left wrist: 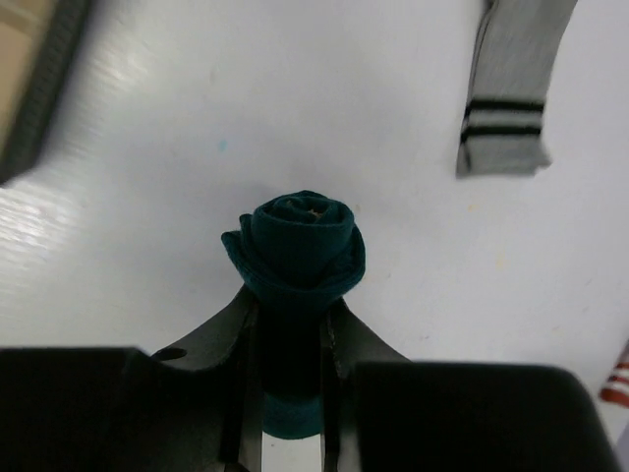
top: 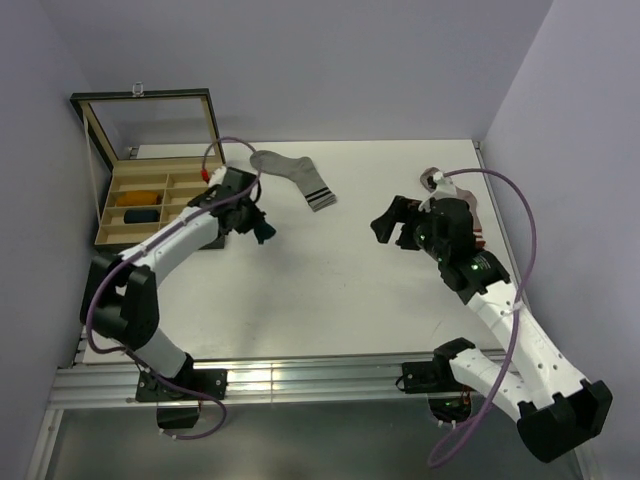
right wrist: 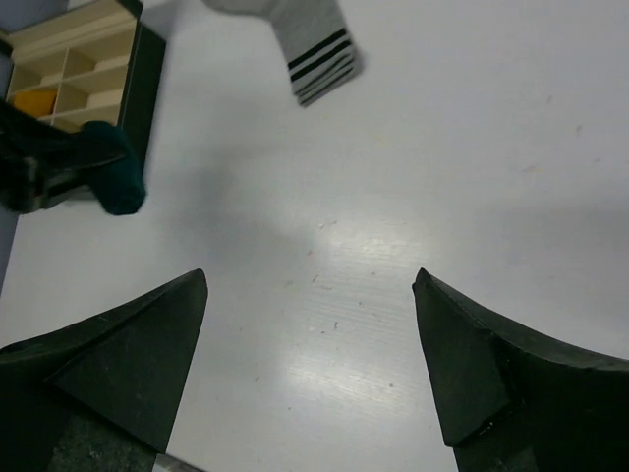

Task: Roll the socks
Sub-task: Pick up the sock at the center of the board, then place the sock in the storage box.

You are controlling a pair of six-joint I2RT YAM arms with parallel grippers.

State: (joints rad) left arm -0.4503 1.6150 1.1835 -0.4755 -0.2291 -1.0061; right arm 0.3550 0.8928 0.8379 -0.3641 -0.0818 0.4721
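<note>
1. My left gripper (left wrist: 291, 313) is nearly closed. Its jaws pinch the dark teal sock (left wrist: 303, 241), wound into a tight roll that pokes out just past my fingertips, above the table (left wrist: 147, 197).
2. My right gripper (right wrist: 310, 285) stands wide apart and grips nothing. The teal roll is well off to its far left.
3. I judge the step in hand to be stowing this roll in the wooden box (top: 104, 208), close by on my left gripper's left. The mustard-orange sock (top: 145, 196) and the navy sock (top: 143, 214) already lie in its compartments.
4. To do it well, I should keep the squeeze even so the spiral cannot unwind. I should centre over a free compartment and lower fully inside before letting go.
5. The grey sock (left wrist: 506, 118) lies ahead and to the right of my left gripper; moving leftward avoids it.
</note>
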